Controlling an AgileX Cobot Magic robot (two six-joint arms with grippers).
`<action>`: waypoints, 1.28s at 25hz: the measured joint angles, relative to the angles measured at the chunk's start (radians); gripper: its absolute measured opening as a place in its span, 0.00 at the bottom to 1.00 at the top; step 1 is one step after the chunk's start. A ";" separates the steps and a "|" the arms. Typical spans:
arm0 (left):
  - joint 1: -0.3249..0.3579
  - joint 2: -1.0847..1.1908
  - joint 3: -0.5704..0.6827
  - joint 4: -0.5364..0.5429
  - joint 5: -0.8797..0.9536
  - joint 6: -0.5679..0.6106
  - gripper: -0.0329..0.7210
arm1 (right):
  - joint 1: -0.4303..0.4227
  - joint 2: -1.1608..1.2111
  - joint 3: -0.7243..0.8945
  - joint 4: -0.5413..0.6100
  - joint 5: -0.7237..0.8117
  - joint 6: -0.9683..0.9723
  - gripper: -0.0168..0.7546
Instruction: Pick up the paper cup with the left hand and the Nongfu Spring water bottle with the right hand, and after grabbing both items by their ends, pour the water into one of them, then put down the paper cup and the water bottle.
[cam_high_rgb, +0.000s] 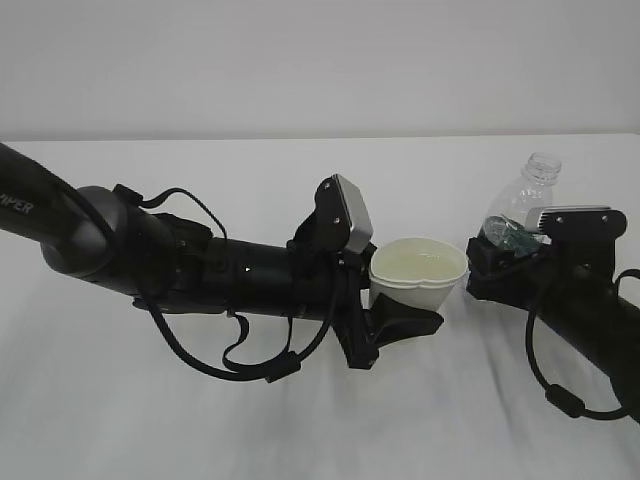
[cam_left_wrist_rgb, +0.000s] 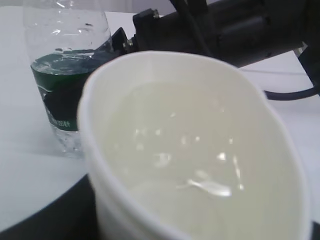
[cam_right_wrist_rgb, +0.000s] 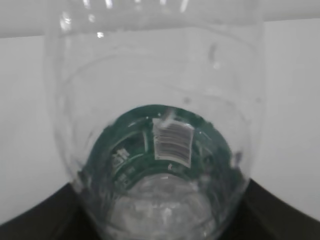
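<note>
**Spotter:** Where do things stand?

**Me:** My left hand has its jaws clamped on the paper cup, held upright and clear of the table. There is liquid in the cup; my left wrist view shows it glinting. My right hand grips the Nongfu Spring water bottle low on its body, neck tilted up and away, just to the right of the cup, not touching.

**Spotter:** So pouring looks done?

**Me:** I judge so. The bottle looks nearly empty. What's left is setting both down. I'd lower the cup level and slow, let its base seat flat, then release. The bottle goes upright first, well apart from the cup.
</note>
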 joint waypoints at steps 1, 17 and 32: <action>0.000 0.000 0.000 0.000 0.000 0.000 0.61 | 0.000 0.000 0.000 0.000 0.000 0.000 0.60; 0.000 0.000 0.000 0.020 0.000 0.000 0.61 | 0.000 0.000 0.005 -0.025 0.009 -0.058 0.78; 0.000 0.000 0.000 0.020 0.000 0.000 0.61 | 0.000 -0.061 0.062 -0.121 0.011 -0.102 0.78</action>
